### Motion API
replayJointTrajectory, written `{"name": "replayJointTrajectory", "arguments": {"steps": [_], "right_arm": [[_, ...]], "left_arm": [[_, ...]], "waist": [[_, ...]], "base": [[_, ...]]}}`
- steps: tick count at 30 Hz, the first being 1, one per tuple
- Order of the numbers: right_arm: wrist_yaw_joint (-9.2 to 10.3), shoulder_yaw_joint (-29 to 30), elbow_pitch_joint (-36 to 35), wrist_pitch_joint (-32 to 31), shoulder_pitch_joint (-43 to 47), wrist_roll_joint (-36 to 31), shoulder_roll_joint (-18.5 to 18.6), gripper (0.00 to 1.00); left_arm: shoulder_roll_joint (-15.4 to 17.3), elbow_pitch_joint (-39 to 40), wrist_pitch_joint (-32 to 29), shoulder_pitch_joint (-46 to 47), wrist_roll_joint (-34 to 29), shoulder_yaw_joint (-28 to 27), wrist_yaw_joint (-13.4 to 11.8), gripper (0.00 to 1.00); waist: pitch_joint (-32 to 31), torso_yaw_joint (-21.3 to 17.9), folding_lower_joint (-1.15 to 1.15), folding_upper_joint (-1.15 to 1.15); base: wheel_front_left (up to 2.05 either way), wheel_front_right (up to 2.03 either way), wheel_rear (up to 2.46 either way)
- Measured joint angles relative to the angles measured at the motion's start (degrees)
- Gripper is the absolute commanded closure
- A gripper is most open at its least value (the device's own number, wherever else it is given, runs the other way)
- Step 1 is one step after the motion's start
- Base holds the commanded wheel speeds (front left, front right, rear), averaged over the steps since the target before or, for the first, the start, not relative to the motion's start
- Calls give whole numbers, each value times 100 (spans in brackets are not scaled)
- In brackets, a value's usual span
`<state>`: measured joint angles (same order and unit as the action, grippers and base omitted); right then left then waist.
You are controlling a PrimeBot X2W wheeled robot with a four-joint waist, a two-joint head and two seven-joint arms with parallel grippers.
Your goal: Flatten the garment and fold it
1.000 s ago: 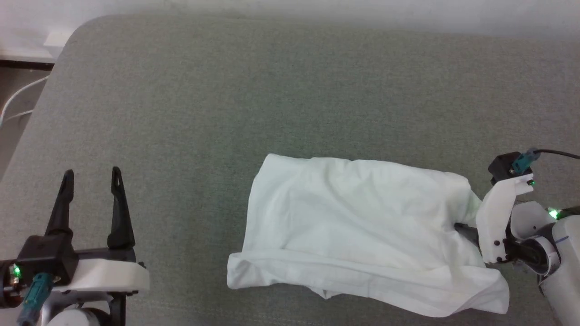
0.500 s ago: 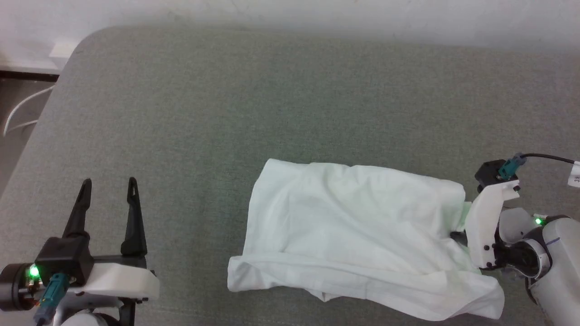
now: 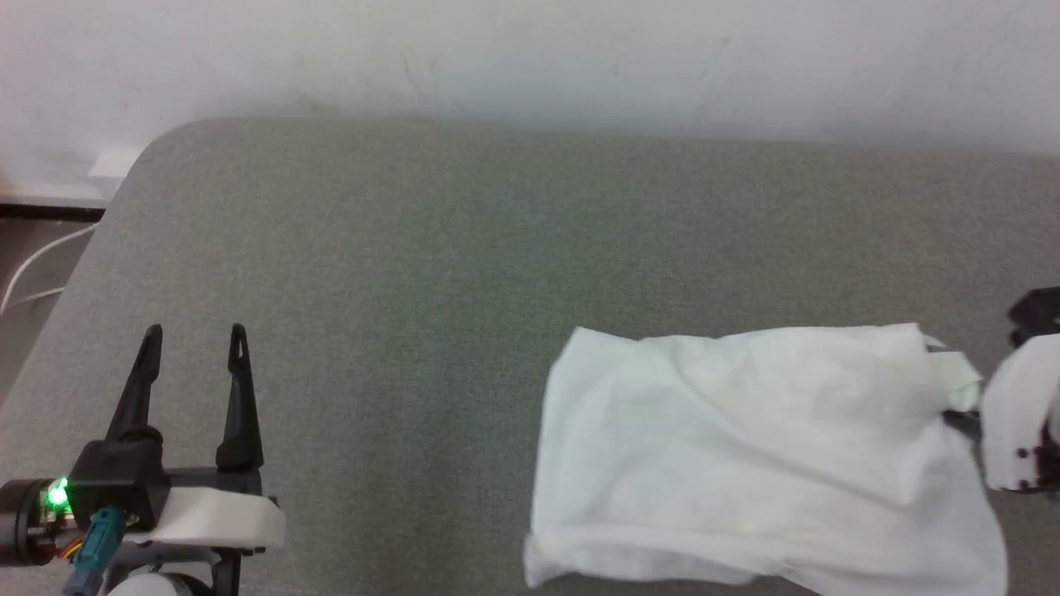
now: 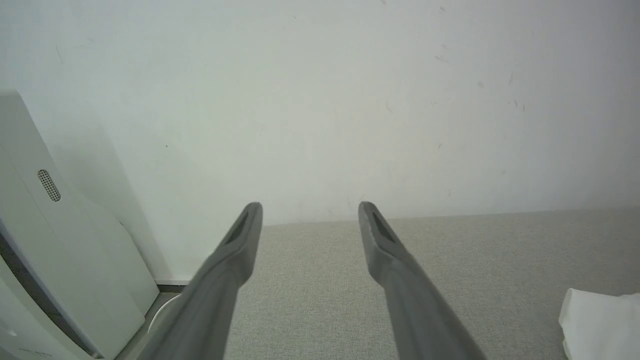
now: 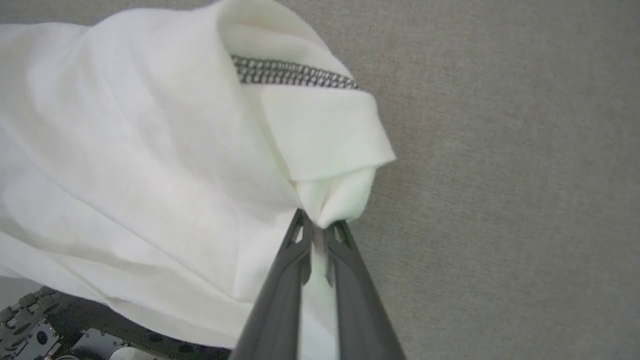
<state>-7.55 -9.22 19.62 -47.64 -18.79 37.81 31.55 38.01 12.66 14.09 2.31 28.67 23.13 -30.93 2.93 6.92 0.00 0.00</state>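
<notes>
Garment (image 3: 745, 463) bunched lower right of head view on grey worktop (image 3: 414, 248); thin, limp, I judge. My right pincer (image 5: 318, 227) clamped on fold near stitched hem; left pincer (image 3: 195, 333) apart, lower left. I'd grip hems.

Soft, even light fills the room, with no hard shadows. In the head view the garment (image 3: 762, 455) glares almost featureless white and smears at its near edge. Beyond it, the wall (image 3: 530, 58) greys faintly low down. In the right wrist view its stitching (image 5: 295, 74) shows crisp.
</notes>
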Motion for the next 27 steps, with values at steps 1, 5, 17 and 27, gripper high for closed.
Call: {"name": "replayJointTrajectory", "arguments": {"steps": [1, 5, 17, 27], "right_arm": [[0, 120, 33, 38, 34, -19, 64, 100], [0, 645, 253, 93, 98, -176, 209, 100], [1, 1128, 56, -1515, 94, 42, -1018, 100], [1, 1259, -686, -2415, -4, 371, -2644, 100]], "left_arm": [[-13, -22, 7, -7, -5, -12, 21, 0], [-88, -88, 40, -13, -5, -52, 116, 0], [-291, -213, 57, -112, -4, -64, 214, 0], [-337, -283, 55, -126, -1, -14, 266, 0]], "waist": [[-27, -15, 0, 0], [-79, -64, 0, 0], [-88, -207, 0, 0], [-131, -197, 0, 0]], "base": [[0, 0, 0], [0, 0, 0], [0, 0, 0], [0, 0, 0]]}}
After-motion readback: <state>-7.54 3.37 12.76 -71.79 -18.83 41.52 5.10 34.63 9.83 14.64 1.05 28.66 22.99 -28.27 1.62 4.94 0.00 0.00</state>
